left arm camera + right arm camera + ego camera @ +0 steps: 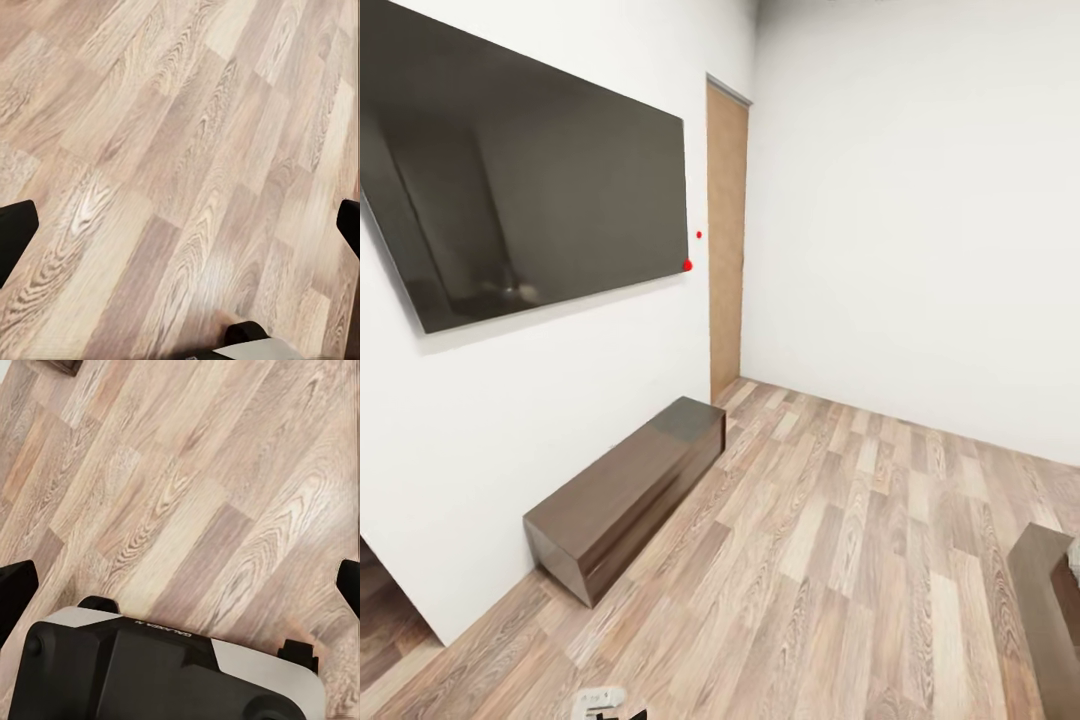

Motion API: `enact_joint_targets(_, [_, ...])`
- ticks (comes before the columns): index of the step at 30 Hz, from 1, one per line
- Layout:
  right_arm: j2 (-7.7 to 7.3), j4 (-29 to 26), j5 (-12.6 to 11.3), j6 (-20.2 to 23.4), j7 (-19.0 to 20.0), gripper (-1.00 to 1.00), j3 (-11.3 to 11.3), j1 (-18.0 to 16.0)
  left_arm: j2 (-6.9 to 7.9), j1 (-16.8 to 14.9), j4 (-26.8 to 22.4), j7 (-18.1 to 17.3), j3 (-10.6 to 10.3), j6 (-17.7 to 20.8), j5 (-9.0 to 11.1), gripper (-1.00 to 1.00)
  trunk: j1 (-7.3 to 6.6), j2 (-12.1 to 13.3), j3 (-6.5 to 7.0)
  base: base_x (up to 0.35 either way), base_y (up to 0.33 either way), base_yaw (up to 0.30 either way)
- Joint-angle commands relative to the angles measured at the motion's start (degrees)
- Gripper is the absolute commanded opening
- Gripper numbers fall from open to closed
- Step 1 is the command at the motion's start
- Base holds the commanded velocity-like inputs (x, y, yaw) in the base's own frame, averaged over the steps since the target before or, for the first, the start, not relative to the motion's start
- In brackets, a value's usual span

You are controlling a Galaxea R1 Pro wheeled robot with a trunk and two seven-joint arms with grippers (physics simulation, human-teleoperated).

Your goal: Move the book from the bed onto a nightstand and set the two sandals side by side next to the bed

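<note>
Bedroom (920, 200) wood floor (830, 560), "GALAXEA" on base (165, 660)

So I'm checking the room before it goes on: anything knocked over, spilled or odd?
Nothing stands out. The long low cabinet sits squarely against the wall under the flat mounted screen, and the wood-plank floor shows no spill.

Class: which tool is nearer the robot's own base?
Probably right: the right tool hangs over the base; the left tool hangs over floor, with just a sliver of base in sight.
</note>
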Motion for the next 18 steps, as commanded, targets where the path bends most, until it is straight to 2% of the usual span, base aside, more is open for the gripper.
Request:
enact_joint_targets(1, [-0.01, 0.26, -0.41, -0.27, 0.27, 1.0, 0.11, -0.12, 0.02, -0.04, 0.06, -0.22, 0.31, -0.17, -0.17, 1.0, 0.03, -0.1, -0.11, 0.001, 0.0, -0.254])
enact_joint_targets(18, [-0.02, 0.25, -0.45, -0.27, 0.23, 1.0, 0.11, -0.12, 0.02, -0.04, 0.06, -0.22, 0.31, -0.17, -0.17, 1.0, 0.03, -0.1, -0.11, 0.0, 0.0, -0.245])
